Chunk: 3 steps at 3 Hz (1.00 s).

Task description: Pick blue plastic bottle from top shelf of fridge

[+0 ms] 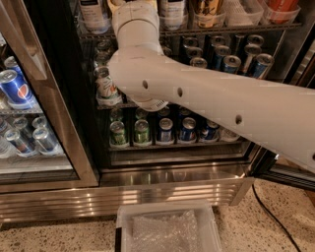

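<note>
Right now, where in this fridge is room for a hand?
The top shelf's clear bin, left of the red can, looks empty. Cans crowd most of the rest; the arm blocks the middle. The claw is hidden above the picture.

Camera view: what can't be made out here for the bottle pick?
1. The gripper: out of frame, above the top edge where the arm leads.
2. The blue plastic bottle: the top shelf bottles are cut off by that edge; which one it is cannot be told.
3. Middle cans: partly hidden behind the arm.
</note>
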Each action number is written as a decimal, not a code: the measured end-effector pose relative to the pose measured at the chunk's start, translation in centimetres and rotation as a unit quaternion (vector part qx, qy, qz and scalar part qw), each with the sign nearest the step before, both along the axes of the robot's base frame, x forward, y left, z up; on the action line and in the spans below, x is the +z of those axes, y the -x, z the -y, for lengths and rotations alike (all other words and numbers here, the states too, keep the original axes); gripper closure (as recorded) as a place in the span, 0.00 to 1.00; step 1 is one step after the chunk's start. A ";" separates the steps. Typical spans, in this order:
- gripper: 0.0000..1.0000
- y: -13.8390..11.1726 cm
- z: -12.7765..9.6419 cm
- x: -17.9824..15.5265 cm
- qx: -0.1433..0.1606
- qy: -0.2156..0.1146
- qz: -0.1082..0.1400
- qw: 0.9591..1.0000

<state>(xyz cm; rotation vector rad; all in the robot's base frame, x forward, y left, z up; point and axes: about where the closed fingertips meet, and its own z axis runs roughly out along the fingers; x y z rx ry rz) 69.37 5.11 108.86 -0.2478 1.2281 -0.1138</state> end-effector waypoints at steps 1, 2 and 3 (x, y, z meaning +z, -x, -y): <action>0.96 0.0 0.0 0.0 0.000 0.000 0.000 1.000; 1.00 0.9 -0.3 1.2 0.006 0.000 0.013 1.000; 1.00 1.9 -0.7 1.9 0.012 -0.005 0.028 1.000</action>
